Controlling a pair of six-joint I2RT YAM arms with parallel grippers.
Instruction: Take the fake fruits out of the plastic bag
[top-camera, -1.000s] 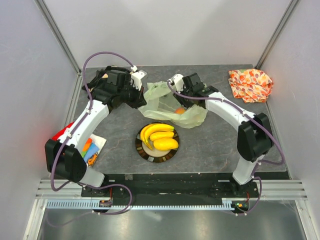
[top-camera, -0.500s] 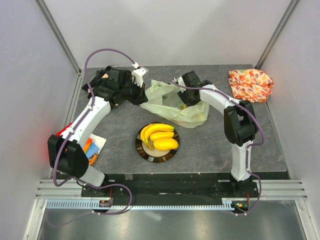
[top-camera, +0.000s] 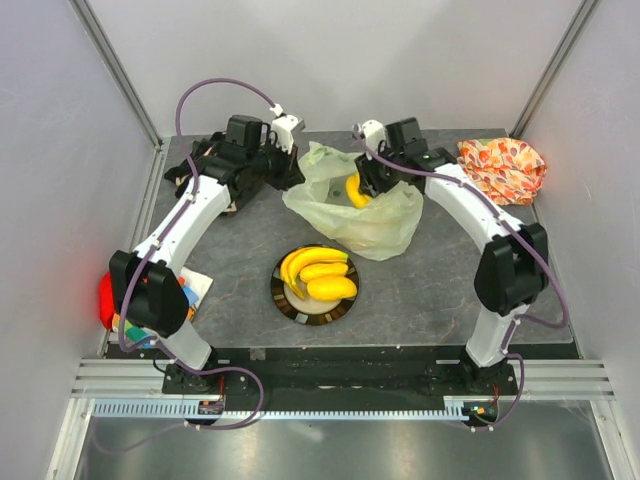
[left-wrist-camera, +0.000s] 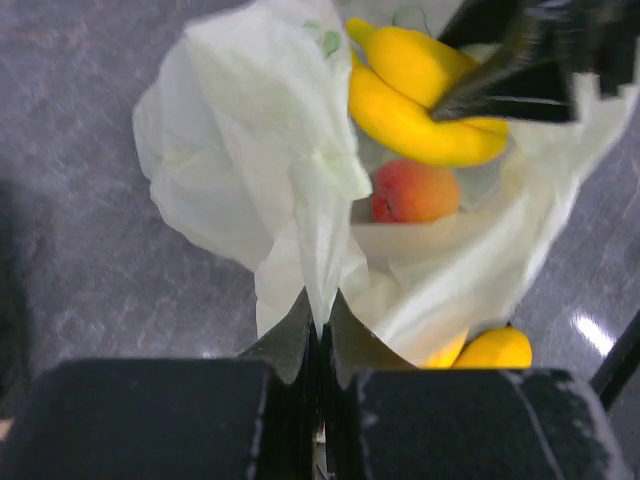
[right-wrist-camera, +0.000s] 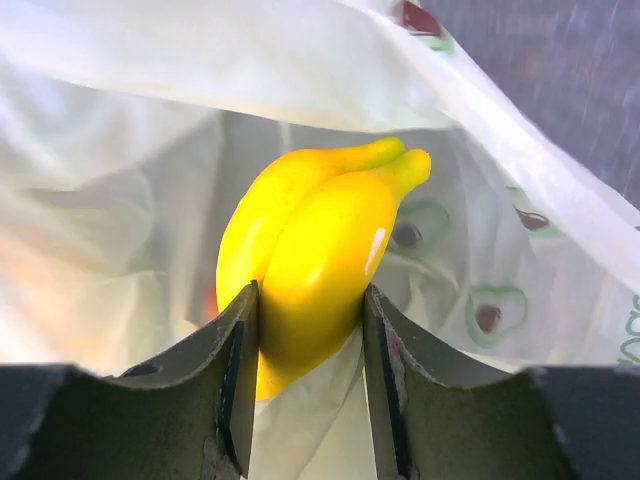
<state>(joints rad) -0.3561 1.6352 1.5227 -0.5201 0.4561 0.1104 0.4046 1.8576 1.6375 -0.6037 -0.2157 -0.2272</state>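
**Arm pose.** In the top view, the left arm runs from its base at lower left up the left side of the frame, then bends right towards upper centre. Its left gripper (top-camera: 298, 170) is fully closed, pinching a fold of the plastic bag (top-camera: 378, 225) at the bag's left edge. The left wrist view shows this thin fold clamped between the closed fingertips (left-wrist-camera: 300, 335).

The right arm rises from lower right, bends at its elbow at the right of the frame and reaches up-left to the bag mouth. The right gripper (right-wrist-camera: 308, 300) is partly open, with both fingers pressed on a yellow banana bunch (right-wrist-camera: 315, 245). The bunch sits at the bag opening, with bag film around and behind it.

**Task items.** A peach (left-wrist-camera: 415, 192) lies inside the bag below the held bunch. A second banana bunch (top-camera: 300, 265) and a yellow oval fruit (top-camera: 332, 288) lie on the plate (top-camera: 279, 292) at lower centre, just below the bag.

**Change from the earlier frames.**
- The bag stands taller and fuller.
- The held bunch now shows at the bag mouth.
- The right gripper has moved up-frame.
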